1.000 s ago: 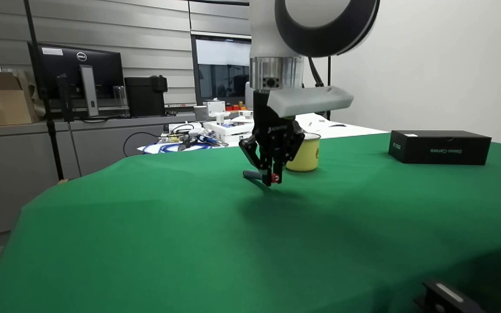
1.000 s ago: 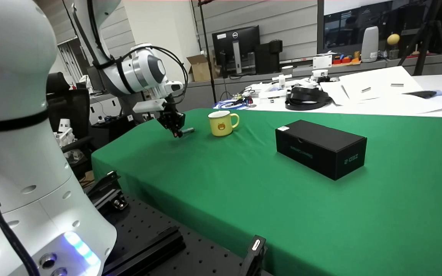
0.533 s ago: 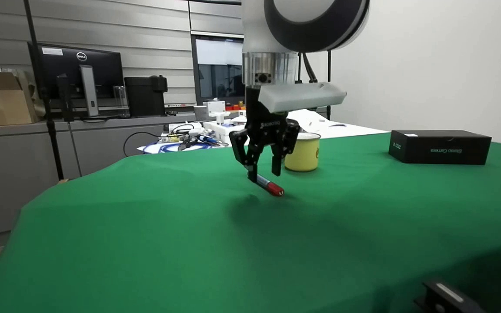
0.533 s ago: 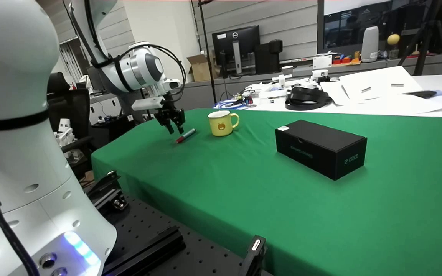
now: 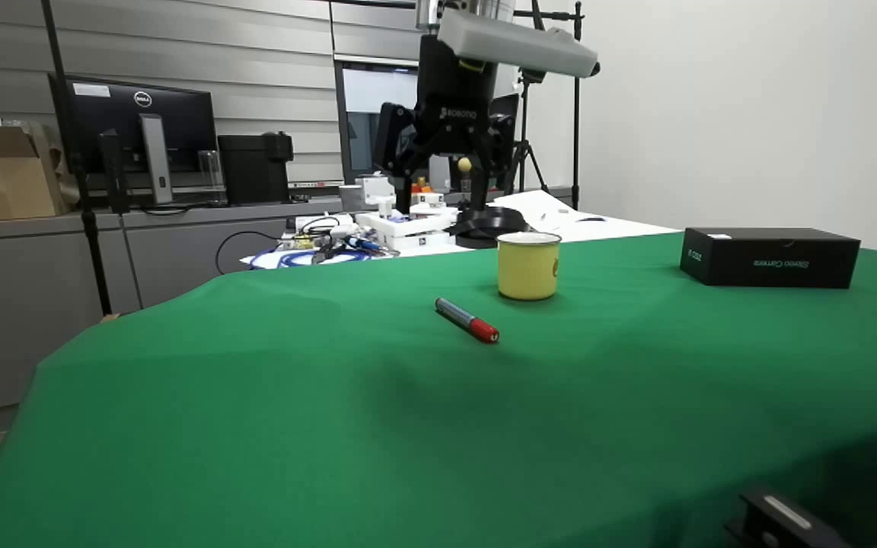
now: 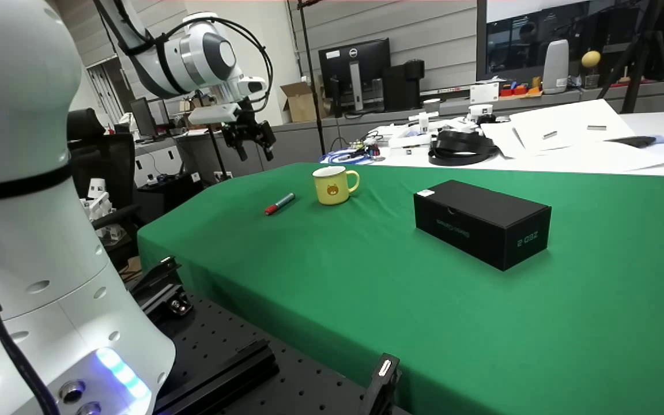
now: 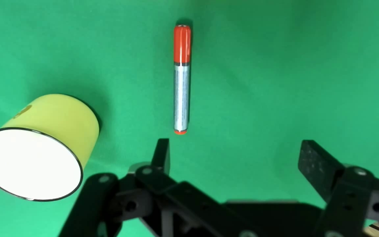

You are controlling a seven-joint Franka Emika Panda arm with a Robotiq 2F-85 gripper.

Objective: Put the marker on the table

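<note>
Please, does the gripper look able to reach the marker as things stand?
Probably yes: the open gripper hangs above the table, nothing covers the marker, and the yellow mug stands apart from it.

At near left, the arm [image 6: 15, 115] is finished in smooth white, pitted with oval recesses [image 6: 38, 286] and ringed by a black band [image 6: 21, 187]. A black cable [image 6: 6, 336] is run down the left side. On the base [image 6: 136, 334], a blue-white light strip [image 6: 121, 372] is set right of two round metal connectors [image 6: 72, 392]. The far wrist [image 6: 193, 60] is banded in silver and dark grey, looped by black cables [image 6: 269, 68] and fitted with a pale bar [image 5: 518, 46]. The gripper [image 5: 441, 204] is finished in black and marked "ROBOTIQ". Silvery screws [image 7: 146, 171] are seen in the wrist view; pale flecks [image 7: 312, 158] on the finger [image 7: 322, 171] at right could not be identified.
</note>
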